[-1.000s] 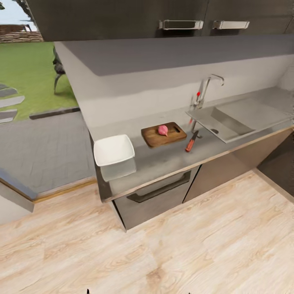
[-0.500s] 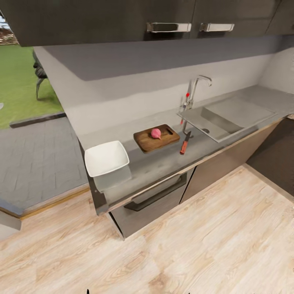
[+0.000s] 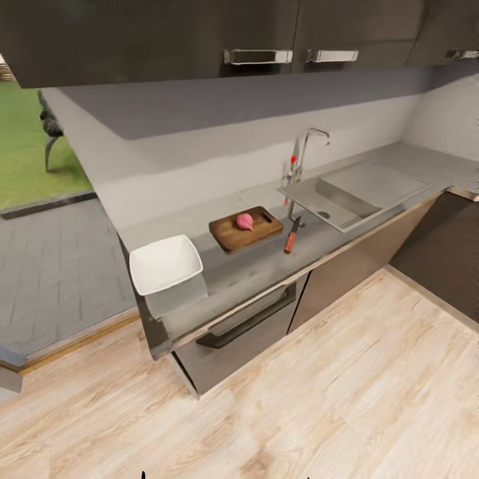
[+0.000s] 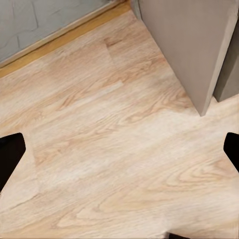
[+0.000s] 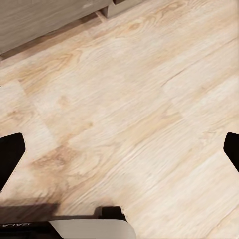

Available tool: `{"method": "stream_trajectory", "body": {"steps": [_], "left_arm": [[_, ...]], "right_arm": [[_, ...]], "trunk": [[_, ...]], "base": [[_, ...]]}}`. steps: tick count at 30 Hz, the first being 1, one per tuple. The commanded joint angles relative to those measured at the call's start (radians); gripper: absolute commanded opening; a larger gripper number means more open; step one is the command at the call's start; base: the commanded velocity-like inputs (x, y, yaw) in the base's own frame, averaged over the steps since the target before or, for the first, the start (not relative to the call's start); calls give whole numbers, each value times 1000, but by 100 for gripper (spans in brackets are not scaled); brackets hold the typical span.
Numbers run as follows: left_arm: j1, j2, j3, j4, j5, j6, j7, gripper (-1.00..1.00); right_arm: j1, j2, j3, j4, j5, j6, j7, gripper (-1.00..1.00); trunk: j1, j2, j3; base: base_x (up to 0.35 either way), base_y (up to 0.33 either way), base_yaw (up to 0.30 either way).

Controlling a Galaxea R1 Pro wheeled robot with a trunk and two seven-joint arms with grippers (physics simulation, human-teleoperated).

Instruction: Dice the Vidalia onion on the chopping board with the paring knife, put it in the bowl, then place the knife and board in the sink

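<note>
In the head view a pink, whole Vidalia onion (image 3: 245,221) lies on the brown chopping board (image 3: 231,238) on the grey countertop (image 3: 253,269). The red-handled paring knife (image 3: 291,237) lies flat between the board and the steel sink (image 3: 346,197), its blade toward the sink. The white square bowl (image 3: 165,265) stands at the counter's left end. My left gripper (image 4: 119,154) and right gripper (image 5: 119,154) hang over the wooden floor, far from the counter, both open and holding nothing.
A chrome tap (image 3: 301,152) with a red knob rises behind the sink. Dark wall cabinets (image 3: 199,33) hang above, and a drawer with a long handle (image 3: 243,318) sits below. Light wooden floor (image 3: 319,399) spreads before the counter. An opening to the outside (image 3: 40,199) lies left.
The whole head view has shifted, so the counter sits further left and slightly nearer in the picture: the camera moved. Onion, board, knife and bowl keep their places on the counter.
</note>
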Motion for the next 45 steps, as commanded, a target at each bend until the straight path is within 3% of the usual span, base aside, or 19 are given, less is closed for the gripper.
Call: {"method": "stream_trajectory", "body": {"steps": [1, 14, 20, 23, 24, 27, 28, 35, 36, 37, 39, 40, 45], "left_arm": [[-1, -1, -8, 4, 7, -5, 1, 100], [-1, -1, -8, 4, 7, -5, 1, 100], [-1, -1, -8, 4, 7, -5, 1, 100], [-1, -1, -8, 4, 7, -5, 1, 100], [-1, -1, -8, 4, 7, -5, 1, 100], [-1, -1, -8, 4, 7, -5, 1, 100], [-1, -1, -8, 4, 7, -5, 1, 100], [-1, -2, -8, 4, 7, -4, 1, 100], [-1, -2, -9, 4, 7, -4, 1, 100], [-1, -2, -9, 4, 7, -4, 1, 100], [-1, -2, -9, 4, 7, -3, 1, 100], [-1, -2, -8, 4, 7, -3, 1, 100], [-1, -3, -8, 4, 7, -3, 1, 100]], "right_arm": [[-1, 1, -5, 1, 11, -2, -5, 100], [-1, -7, -12, -4, 11, 6, -10, 100], [-2, -19, -16, -95, 11, 51, -59, 100], [-3, -22, -17, -229, 8, 184, -95, 100], [-2, -23, -16, -391, -10, 351, -109, 100], [-3, -24, -16, -554, -49, 474, -114, 100], [-4, -24, -16, -680, -73, 566, -116, 100], [-12, -24, -12, -1035, -89, 904, -116, 100], [-55, -24, -3, -1135, -89, 995, -119, 100], [-84, -24, 2, -1155, -89, 1027, -121, 100], [-137, -24, 8, -1173, -88, 1084, -122, 100], [-237, -24, 13, -1185, -87, 1189, -120, 100], [-460, -24, 42, -1185, -83, 1332, -122, 100]], "trunk": [[0, -1, 0], [0, -1, 9], [0, -1, 9], [0, -1, 9], [0, -1, 9], [0, -1, 9], [0, -1, 9], [0, -1, 9], [0, -1, 9], [0, -1, 9], [0, -1, 9], [0, -1, 9], [0, -1, 9]], "base": [[16, 243, -114], [15, 67, -50], [0, 0, 0], [0, 0, 0], [0, 0, 0], [0, 0, 0], [0, 0, 0], [0, 0, 0], [0, 0, 0], [0, 0, 0], [0, 0, 0], [0, 0, 0], [0, 0, 0]]}}
